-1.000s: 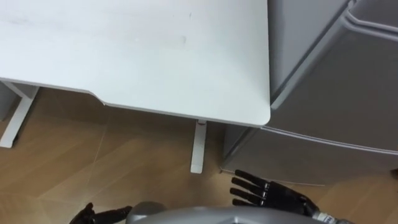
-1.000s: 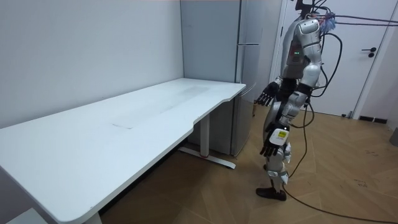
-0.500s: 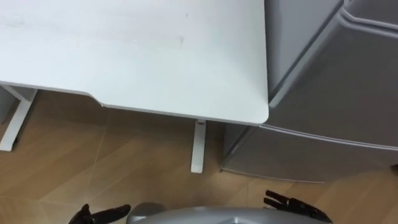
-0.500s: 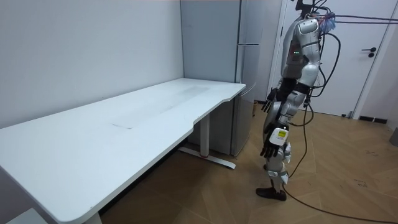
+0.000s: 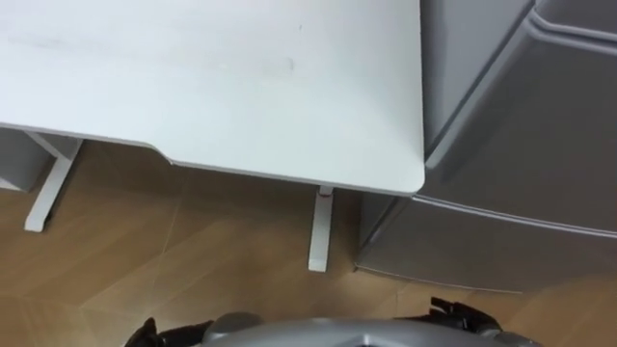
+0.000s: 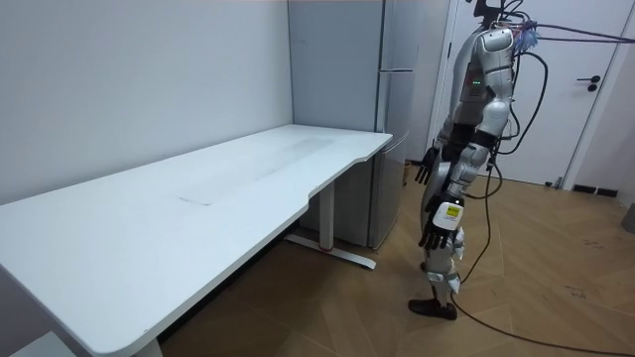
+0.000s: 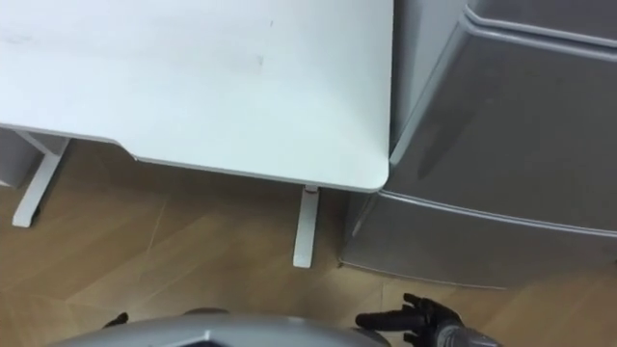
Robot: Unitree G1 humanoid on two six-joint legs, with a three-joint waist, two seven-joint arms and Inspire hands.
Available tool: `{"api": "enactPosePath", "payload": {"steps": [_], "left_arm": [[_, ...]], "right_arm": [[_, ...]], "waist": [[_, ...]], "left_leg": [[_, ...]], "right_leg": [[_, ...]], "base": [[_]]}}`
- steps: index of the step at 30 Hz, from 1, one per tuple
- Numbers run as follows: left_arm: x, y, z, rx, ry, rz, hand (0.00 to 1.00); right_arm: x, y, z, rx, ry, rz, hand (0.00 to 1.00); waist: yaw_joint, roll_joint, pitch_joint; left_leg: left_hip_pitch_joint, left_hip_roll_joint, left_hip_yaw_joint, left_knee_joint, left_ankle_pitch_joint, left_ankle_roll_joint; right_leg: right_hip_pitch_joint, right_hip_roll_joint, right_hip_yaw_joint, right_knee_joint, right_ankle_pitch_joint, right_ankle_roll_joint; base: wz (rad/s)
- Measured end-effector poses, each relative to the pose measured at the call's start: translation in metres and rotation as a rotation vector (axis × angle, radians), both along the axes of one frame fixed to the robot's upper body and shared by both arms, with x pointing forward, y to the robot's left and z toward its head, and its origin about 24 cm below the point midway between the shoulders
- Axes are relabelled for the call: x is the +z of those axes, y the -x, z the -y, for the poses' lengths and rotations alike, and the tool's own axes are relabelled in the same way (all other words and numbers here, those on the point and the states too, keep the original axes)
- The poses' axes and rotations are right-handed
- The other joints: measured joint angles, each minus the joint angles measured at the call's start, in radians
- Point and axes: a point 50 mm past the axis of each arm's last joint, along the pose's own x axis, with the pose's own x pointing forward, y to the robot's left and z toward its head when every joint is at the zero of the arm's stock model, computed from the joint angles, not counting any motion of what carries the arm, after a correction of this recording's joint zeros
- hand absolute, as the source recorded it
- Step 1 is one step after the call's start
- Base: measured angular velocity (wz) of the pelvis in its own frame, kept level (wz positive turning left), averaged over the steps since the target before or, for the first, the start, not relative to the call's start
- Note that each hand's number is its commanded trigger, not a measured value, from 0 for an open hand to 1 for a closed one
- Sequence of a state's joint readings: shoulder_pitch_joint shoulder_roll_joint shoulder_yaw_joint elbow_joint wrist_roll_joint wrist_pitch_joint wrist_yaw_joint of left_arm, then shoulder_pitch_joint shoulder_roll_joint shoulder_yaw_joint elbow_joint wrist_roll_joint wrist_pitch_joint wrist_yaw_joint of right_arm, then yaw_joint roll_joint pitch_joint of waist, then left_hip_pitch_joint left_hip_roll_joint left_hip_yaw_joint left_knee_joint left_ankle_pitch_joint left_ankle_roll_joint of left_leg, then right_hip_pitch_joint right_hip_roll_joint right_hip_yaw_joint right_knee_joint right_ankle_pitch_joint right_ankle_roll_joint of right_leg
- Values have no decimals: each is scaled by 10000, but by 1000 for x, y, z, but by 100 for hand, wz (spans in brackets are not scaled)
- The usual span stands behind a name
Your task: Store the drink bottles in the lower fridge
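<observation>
Facing smooth grey fridge (image 5: 521, 145), round-cornered white tabletop (image 5: 241, 87); left hand (image 6: 435, 224), right hand (image 6: 428, 166), fingers (image 6: 428, 241) loosely straight, empty.

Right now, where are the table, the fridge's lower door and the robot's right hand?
table (image 5: 212, 87): left eye view, on its bare white top.
lower door (image 5: 482, 246): left eye view, on its grey front.
right hand (image 7: 410, 315): right eye view, on its dark fingers.

1. This is a plain indoor room, closer to an office or test space than a lived-in home.
2. A long white desk (image 6: 198, 193) on slim white legs stands along a plain pale wall (image 6: 149, 69).
3. A tall grey fridge (image 6: 397, 109) stands just beside the desk's far end.
4. The floor (image 6: 556, 297) is wood plank, and a white door (image 6: 585, 99) is at the back.
</observation>
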State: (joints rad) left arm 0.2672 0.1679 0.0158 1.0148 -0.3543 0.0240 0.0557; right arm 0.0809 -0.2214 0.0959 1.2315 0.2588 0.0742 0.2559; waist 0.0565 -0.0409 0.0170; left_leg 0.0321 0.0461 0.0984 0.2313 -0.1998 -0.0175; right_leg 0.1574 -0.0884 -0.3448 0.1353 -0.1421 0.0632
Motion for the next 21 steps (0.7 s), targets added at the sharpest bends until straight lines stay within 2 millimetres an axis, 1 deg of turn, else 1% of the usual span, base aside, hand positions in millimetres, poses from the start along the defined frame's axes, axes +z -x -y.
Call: {"api": "enactPosePath", "payload": {"steps": [4,7,8,9,13,15,20,21], "left_arm": [[0,1,1,-238,22,-60,0],[-1,1,0,-350,-31,-115,0],[0,0,0,-304,-31,-80,0],[0,0,-1,-285,22,-34,0],[0,-1,0,-322,196,40,0],[-1,-1,0,-338,251,-17,0],[-3,-2,2,-441,313,-139,0],[-3,-1,3,-442,345,-150,0]], "right_arm": [[-1,-1,-2,-233,193,-14,0],[-3,4,-3,-467,308,-116,0],[-3,5,-5,-614,363,-95,0],[-4,6,-6,-775,401,-94,0],[-4,5,-7,-892,570,45,0],[-5,5,-9,-1039,652,105,0],[-5,11,-8,-1385,790,189,0],[-5,12,-7,-1423,808,208,0]], "waist": [[13,-11,0],[-24,-31,-5],[-46,-65,-19],[-61,-52,-42],[-139,51,-94],[-268,95,-106],[-375,260,-117],[-414,291,-110]], "left_leg": [[47,-22,-68,-25,3,1],[138,-36,-80,-72,2,-1],[137,-53,-84,-73,2,0],[133,-55,-52,-72,1,-1],[127,-55,-29,-68,0,-1],[133,-55,-37,-60,0,-1],[158,-61,-19,-56,1,2],[175,-61,3,-57,1,2]], "right_leg": [[58,1,87,-26,-7,4],[140,-12,14,-29,-30,31],[146,-27,-26,-29,-61,31],[144,-28,1,-29,-72,27],[132,-31,21,-30,-76,26],[148,-31,47,-22,-75,26],[157,-31,206,-11,-75,26],[159,-31,257,-12,-75,26]], "base": [[3],[1],[3],[0],[0],[0],[0],[0]]}}
